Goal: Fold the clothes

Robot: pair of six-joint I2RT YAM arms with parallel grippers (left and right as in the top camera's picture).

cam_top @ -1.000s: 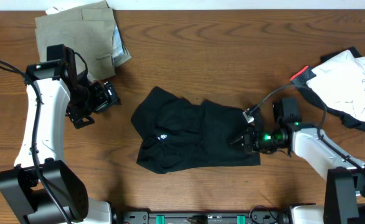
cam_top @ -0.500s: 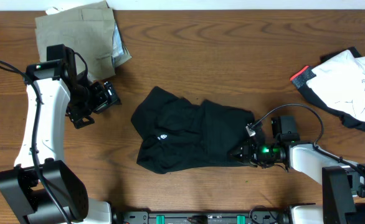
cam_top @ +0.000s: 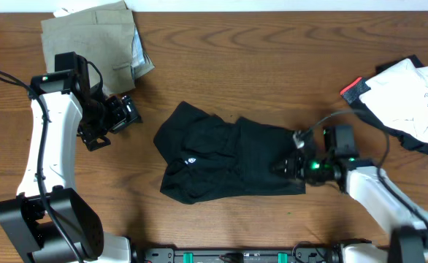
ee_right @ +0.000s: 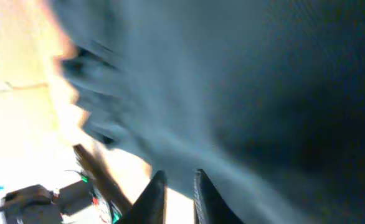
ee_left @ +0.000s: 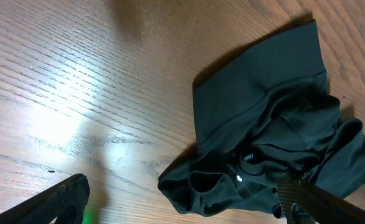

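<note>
Overhead: black T-shirt lies crumpled on the table, right gripper at its right edge. Khaki folded piece and white printed top lie well apart.
Left wrist: left gripper gapes wide, empty, left of the T-shirt.
Right wrist: blurred; fingers narrowly apart, and I cannot tell whether they grip anything.

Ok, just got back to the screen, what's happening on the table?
The right hand is down at the right edge of the black T-shirt, which lies crumpled mid-table, not yet folded; whether it grips the fabric is unclear. The left hand hangs open over bare table left of the shirt, touching nothing. A folded khaki piece sits at the far left corner, and a white printed top lies on a black garment with red-white trim at the right edge.
</note>
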